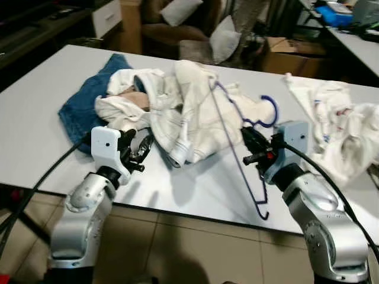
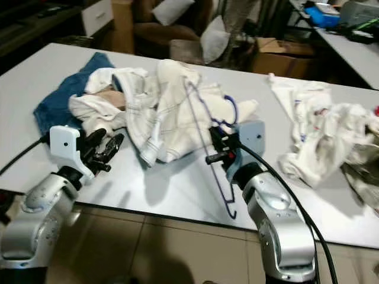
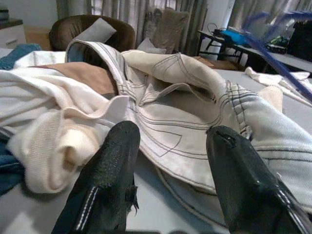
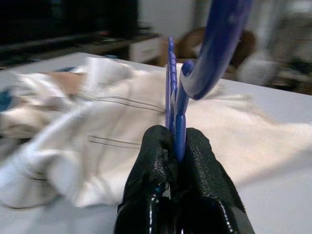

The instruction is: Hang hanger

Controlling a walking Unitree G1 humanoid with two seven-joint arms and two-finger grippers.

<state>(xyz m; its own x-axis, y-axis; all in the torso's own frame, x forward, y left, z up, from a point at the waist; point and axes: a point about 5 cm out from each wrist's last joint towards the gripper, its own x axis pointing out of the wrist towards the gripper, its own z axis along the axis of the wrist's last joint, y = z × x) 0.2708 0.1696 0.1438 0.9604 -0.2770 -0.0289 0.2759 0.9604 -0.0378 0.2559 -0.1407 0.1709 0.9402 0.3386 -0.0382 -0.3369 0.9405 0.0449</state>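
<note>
Right gripper [image 1: 251, 141] is pinched tight on the blue hanger [image 1: 237, 139], fingers [image 4: 204, 180] pressed on the neck just below the hook. The hook curls up above the gripper; the hanger's frame runs from the cream garment [image 1: 189, 112] ahead of the gripper back down past it toward the near table [image 1: 195, 183] edge. One end of the hanger is held in the air above the garment, the other overhangs the table edge beside the right arm.

Left gripper [image 1: 139, 151] is spread, holding nothing, low over the table with fingers [image 3: 112, 180] just short of the garment's hem. Blue towel [image 1: 83, 103] lies beyond and outboard of the left gripper, partly under the garment. Second pile of white clothes [image 1: 337, 130] sits well apart, outboard of the right gripper.
</note>
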